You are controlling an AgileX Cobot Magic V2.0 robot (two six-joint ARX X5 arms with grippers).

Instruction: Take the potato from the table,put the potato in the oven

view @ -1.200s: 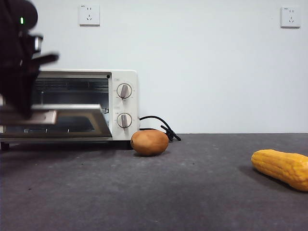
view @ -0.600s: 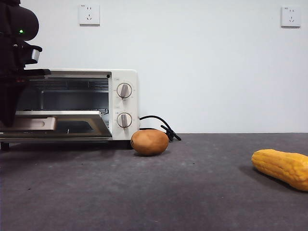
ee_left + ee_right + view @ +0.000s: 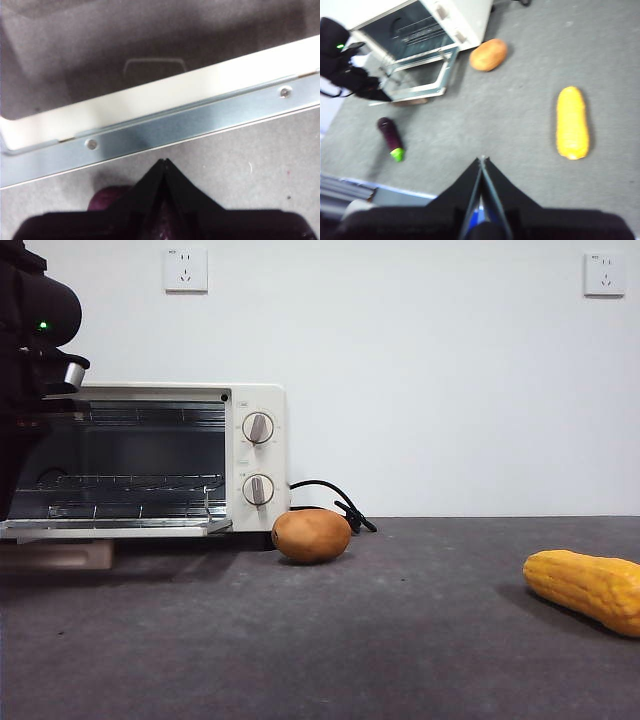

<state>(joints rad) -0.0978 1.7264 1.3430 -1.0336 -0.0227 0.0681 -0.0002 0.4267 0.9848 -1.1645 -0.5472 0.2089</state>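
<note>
The orange-brown potato (image 3: 311,536) lies on the dark grey table (image 3: 400,640) just right of the oven (image 3: 255,455), close to its knobs; it also shows in the right wrist view as the potato (image 3: 489,54). The cream oven's glass door (image 3: 120,527) lies flat open, with the wire rack inside showing. My left gripper (image 3: 165,162) is shut and empty, hovering over the open door's front rim (image 3: 150,102); its dark arm (image 3: 30,360) fills the far left. My right gripper (image 3: 482,160) is shut, high above the table and well away from the potato.
A yellow corn cob (image 3: 585,590) lies at the right. A purple eggplant (image 3: 390,132) rests in front of the oven door. The oven's black cord (image 3: 335,502) curls behind the potato. The door's beige handle (image 3: 60,555) hangs just above the tabletop.
The oven door has swung down from half open to lying flat, and its handle now sits below the door. The left arm stayed at the far left.
</note>
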